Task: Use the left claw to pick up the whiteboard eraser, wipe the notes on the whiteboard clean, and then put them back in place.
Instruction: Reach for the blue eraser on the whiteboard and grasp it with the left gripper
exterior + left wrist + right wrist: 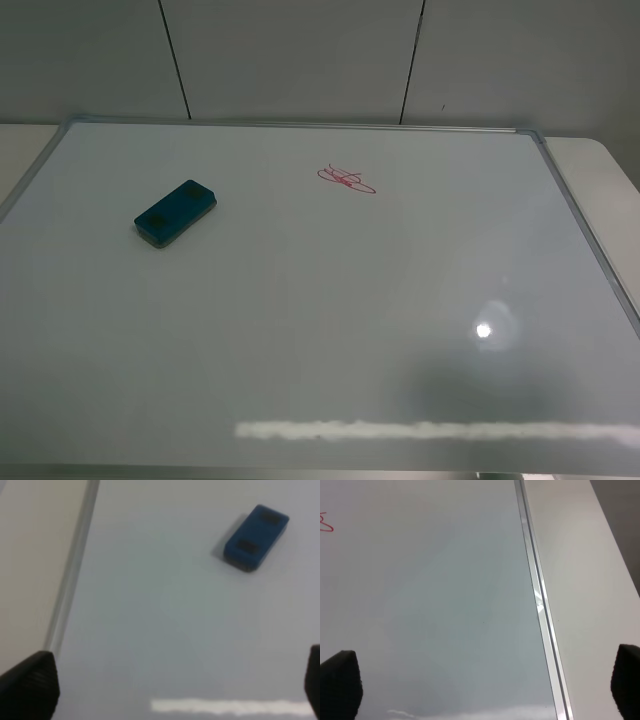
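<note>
The teal-blue whiteboard eraser [176, 212] lies flat on the left part of the whiteboard [320, 330]. It also shows in the left wrist view [256, 538], some way ahead of the left claw [175, 680], whose two black fingertips [30, 685] stand far apart with nothing between them. The red notes [347, 179] sit on the board's far middle; their edge shows in the right wrist view [325, 524]. The right gripper [485, 685] is open and empty above the board's right side. Neither arm shows in the exterior high view.
The board's silver frame [590, 230] runs along its right side and also shows in the right wrist view [540, 605]. The left frame [70, 575] borders a beige table [30, 555]. A panelled wall [300, 60] stands behind the board.
</note>
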Robot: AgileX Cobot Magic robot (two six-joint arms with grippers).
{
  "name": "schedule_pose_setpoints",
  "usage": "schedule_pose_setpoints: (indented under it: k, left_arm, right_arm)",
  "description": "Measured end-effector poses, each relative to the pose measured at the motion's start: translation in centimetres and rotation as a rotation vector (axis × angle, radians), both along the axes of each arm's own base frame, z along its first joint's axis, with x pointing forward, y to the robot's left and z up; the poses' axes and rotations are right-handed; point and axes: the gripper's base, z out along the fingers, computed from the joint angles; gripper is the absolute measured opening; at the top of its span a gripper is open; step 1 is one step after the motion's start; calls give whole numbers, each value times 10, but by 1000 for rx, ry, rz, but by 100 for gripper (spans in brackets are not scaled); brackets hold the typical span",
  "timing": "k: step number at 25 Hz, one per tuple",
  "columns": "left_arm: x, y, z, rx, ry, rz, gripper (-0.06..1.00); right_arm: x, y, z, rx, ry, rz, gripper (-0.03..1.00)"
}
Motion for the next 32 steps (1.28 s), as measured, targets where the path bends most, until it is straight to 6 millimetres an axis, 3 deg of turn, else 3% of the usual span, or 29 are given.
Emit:
schedule_pose_setpoints:
  k: [5,11,17,21,25,32]
  left_arm:
    - [34,-3,6,-23,193,-3,99]
    - [98,-9,33,6,395,-46,99]
    - [164,-36,49,186,489,-196,99]
    - [199,-60,39,234,517,-273,99]
    - [223,-70,16,253,570,-291,99]
    - [238,-76,-4,271,629,-297,99]
  right_arm:
    - [0,0,0,0,0,0,99]
    - [0,0,0,0,0,0,99]
    - [0,0,0,0,0,0,99]
    - [0,0,0,0,0,0,99]
    - [0,0,0,0,0,0,99]
    - [0,0,0,0,0,0,99]
